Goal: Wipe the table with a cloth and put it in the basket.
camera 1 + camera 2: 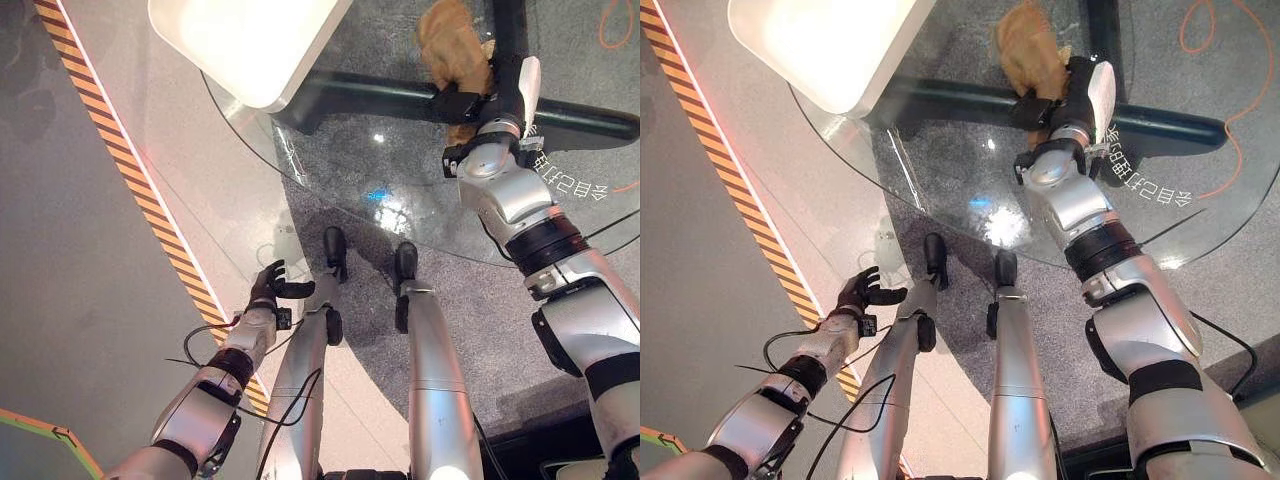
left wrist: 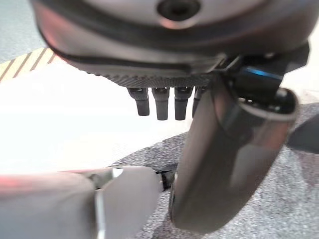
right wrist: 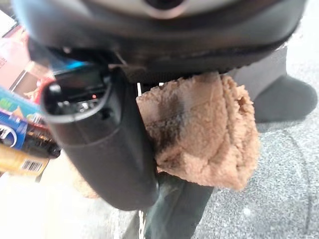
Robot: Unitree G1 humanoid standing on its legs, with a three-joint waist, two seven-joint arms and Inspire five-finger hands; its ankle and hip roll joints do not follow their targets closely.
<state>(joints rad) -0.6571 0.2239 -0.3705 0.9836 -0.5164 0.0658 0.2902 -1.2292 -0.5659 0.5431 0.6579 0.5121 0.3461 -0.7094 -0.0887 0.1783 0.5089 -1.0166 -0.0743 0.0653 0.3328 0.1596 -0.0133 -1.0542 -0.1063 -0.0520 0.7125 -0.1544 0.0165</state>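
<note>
- The round glass desk (image 1: 330,170) spans the upper centre of the head views.
- A white basket (image 1: 250,40) sits at the upper left, on the desk.
- The right hand (image 1: 1065,95), upper right, has its fingers curled round a tan cloth (image 3: 209,129) over the glass.
- The left hand (image 1: 272,288), lower left, hangs beside the desk, fingers loosely spread, empty.
</note>
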